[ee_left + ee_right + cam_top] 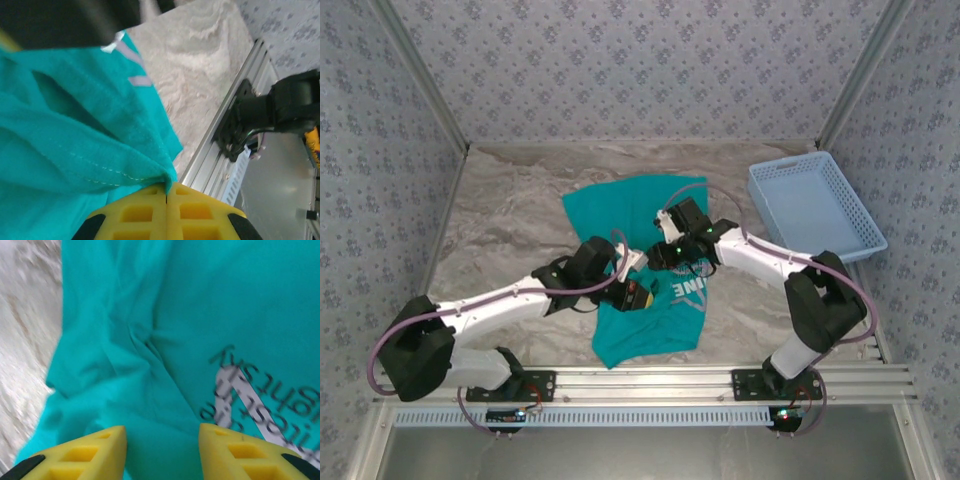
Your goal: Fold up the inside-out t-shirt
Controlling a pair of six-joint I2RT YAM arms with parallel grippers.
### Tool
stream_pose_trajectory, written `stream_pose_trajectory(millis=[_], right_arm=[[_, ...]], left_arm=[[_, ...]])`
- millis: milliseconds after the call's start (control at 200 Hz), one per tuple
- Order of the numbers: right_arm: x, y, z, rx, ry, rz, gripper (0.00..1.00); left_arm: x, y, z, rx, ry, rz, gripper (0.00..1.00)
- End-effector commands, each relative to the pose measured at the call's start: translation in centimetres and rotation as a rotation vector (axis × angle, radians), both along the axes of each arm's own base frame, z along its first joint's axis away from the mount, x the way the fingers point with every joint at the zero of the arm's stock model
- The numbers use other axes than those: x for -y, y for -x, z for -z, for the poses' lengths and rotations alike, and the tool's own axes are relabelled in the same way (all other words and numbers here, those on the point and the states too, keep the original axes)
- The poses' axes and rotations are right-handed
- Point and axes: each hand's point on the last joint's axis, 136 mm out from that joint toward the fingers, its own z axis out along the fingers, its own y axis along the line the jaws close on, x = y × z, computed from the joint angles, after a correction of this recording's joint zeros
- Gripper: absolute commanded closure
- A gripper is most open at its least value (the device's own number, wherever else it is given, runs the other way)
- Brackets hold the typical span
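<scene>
One table (510, 210) with a pale, marbled grey-white surface carries everything, walled on three sides by patterned panels. On it lies one teal-green short-sleeved cloth t-shirt (620, 205), spread lengthwise under both tools and rumpled in its middle, with a wide end beyond the tools and a narrower end on the near side of them. One light blue rectangular plastic mesh basket (815, 205) sits beyond the right tool and off to its right, well apart from it and from the t-shirt; its mesh floor shows from wall to wall. Two white and black arms (490, 305) reach in from the near rail and meet over the middle of the t-shirt. The left tool (166, 192) has its two yellow fingers (135, 212) pressed flat together, and a stitched edge of the t-shirt runs straight into the seam between them, so it is pinching the cloth, which hangs in folds just ahead of it. The right tool (161, 434) stands with its two yellow fingers (90, 455) apart, nothing gripped, just above creased teal cloth. One patch of grey and white print (255, 400) lies on the t-shirt just ahead of this tool, to one side.
</scene>
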Motion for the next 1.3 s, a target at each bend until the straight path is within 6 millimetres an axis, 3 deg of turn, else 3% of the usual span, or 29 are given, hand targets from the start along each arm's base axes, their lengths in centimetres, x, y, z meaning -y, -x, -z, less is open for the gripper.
stream_pose_trajectory(millis=[0,170,590,750,860,1084,1299], right_arm=[[2.4,1.1,0.0,0.046,0.084,-0.05,0.56],[1.5,1.9,-0.2,0.049,0.062,-0.119,0.55],[-1.9,2.1,0.9,0.244,0.248,-0.286,0.47],[-2.3,0.2,1.5,0.351,0.372,-0.215,0.46],[-1.1,-2.2,0.9,0.413,0.431,-0.06,0.47],[-0.3,-6.1,-3.3,0.434,0.273,0.193,0.49],[1.0,-7.1,-5.1,0.382,0.17,0.243,0.51]], left_arm=[[-0.8,1.3,1.1,-0.01,-0.007,0.037,1.0],[-1.2,2.4,3.5,-0.08,-0.043,0.062,0.98],[-0.4,2.6,3.9,-0.091,-0.025,0.071,0.97],[-0.3,2.8,4.5,-0.109,-0.027,0.068,0.95],[-0.2,3.3,4.6,-0.112,-0.022,0.086,0.95],[0.1,3.5,5.0,-0.12,-0.035,0.099,0.94],[0.7,3.5,5.5,-0.107,-0.046,0.09,0.9]])
